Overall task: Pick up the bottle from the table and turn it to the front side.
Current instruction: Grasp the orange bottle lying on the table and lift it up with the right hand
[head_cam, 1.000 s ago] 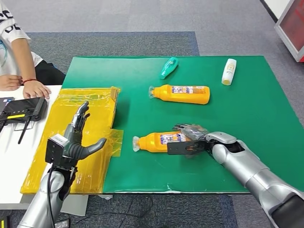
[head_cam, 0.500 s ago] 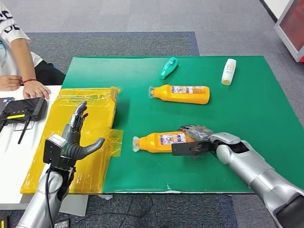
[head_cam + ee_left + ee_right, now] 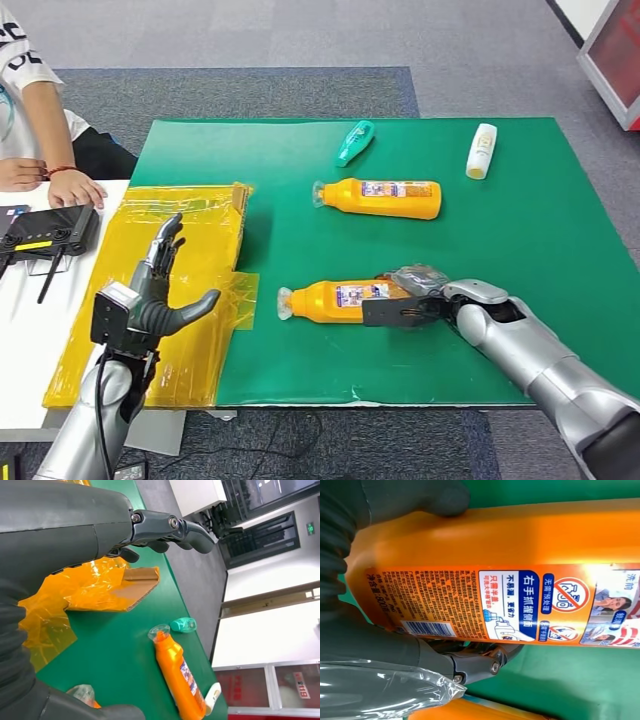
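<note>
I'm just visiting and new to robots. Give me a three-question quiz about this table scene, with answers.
1. True or false: the right hand grips the near orange bottle.
2. How many orange bottles lie on the green mat?
3. The left hand is over: A) yellow sheet B) teal bottle C) white bottle

Key: 1 true; 2 two; 3 A

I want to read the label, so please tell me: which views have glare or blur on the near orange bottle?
Right wrist view: near orange bottle sharp, label text legible, bright glare toward one end; right hand grips its base. Head view: even lighting, label too small to read.
</note>
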Available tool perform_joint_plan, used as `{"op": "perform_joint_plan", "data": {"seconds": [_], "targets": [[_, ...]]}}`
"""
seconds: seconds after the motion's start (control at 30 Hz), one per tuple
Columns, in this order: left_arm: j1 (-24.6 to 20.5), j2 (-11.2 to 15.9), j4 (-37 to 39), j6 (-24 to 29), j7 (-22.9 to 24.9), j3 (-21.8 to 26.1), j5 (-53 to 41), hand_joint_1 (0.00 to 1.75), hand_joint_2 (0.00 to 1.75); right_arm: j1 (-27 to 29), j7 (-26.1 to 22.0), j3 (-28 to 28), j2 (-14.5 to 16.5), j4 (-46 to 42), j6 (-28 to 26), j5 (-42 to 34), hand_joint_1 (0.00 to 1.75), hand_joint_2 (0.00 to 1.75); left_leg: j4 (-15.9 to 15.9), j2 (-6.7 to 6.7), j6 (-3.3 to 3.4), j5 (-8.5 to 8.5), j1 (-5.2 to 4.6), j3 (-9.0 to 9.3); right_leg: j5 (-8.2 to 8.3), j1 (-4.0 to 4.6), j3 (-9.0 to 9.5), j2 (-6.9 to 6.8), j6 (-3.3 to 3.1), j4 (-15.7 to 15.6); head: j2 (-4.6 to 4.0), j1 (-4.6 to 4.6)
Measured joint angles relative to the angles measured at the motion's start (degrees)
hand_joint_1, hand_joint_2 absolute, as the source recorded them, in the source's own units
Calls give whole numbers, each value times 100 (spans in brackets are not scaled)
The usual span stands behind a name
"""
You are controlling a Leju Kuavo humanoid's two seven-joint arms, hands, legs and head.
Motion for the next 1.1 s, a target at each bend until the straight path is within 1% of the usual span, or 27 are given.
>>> {"op": "perform_joint_plan", "data": {"seconds": [0.17, 0.27, 0.37, 0.5, 0.63, 0.73, 0.8, 0.9, 1.0, 1.1], "targets": [[-20, 0, 7, 5, 0, -1, 22, 0, 175, 53, -82, -24, 0, 18, -48, -92, 175, 175, 0, 0, 0, 0, 0, 1, 0, 0, 0, 0, 0, 0, 0, -1], [-37, 1, 19, -6, 0, -4, 50, 0, 175, 129, -244, -99, -2, 35, -63, -294, 175, 175, 0, 0, 0, 0, 0, 1, 0, 0, 0, 0, 0, -1, 0, 0], [-73, 3, 53, -50, -15, -10, 107, 0, 175, 267, -670, -263, -68, 39, -15, -763, 175, 175, 1, 0, 0, 0, 0, 1, 0, 0, 0, 0, 0, -2, 0, -1], [-130, 16, 115, -64, -75, -15, 192, 0, 175, 640, -1317, -601, -217, -51, 27, -1476, 175, 175, 1, -2, 3, -2, 0, -4, -1, 0, 0, -3, 1, -3, 0, -1], [-153, 40, 179, -64, -123, -24, 233, 0, 175, 1076, -1764, -1081, -309, -153, 60, -1997, 175, 175, 1, -3, 4, -3, 0, -9, -1, -1, -1, -4, 1, -5, 0, 1], [-155, 51, 216, -64, -137, -29, 244, 0, 175, 1332, -1986, -1420, -308, -174, 87, -2182, 175, 175, 1, -3, 5, -4, 0, -12, -1, -1, -1, -4, 2, -5, 0, 0], [-155, 54, 237, -64, -149, -31, 248, 0, 175, 1477, -2144, -1639, -270, -176, 129, -2279, 175, 175, 1, -3, 6, -4, 0, -13, -1, -1, -2, -5, 2, -5, 0, 0], [-155, 55, 256, -64, -166, -33, 267, 0, 175, 1710, -2451, -1985, -132, -188, 263, -2548, 175, 175, 1, -3, 6, -4, 0, -13, -1, 0, -4, -5, 1, -5, 0, 0], [-155, 55, 265, -66, -180, -35, 281, 0, 175, 1966, -2803, -2351, 79, -269, 505, -2884, 175, 175, 1, -2, 4, -3, 1, -15, -1, 0, -6, -5, 1, -5, 0, -1], [-152, 55, 269, -68, -185, -37, 281, 0, 175, 2204, -3078, -2713, 370, -444, 790, -3203, 175, 175, 0, -2, 3, -2, 1, -16, -1, 1, -8, -4, 1, -5, 1, -1]]}}
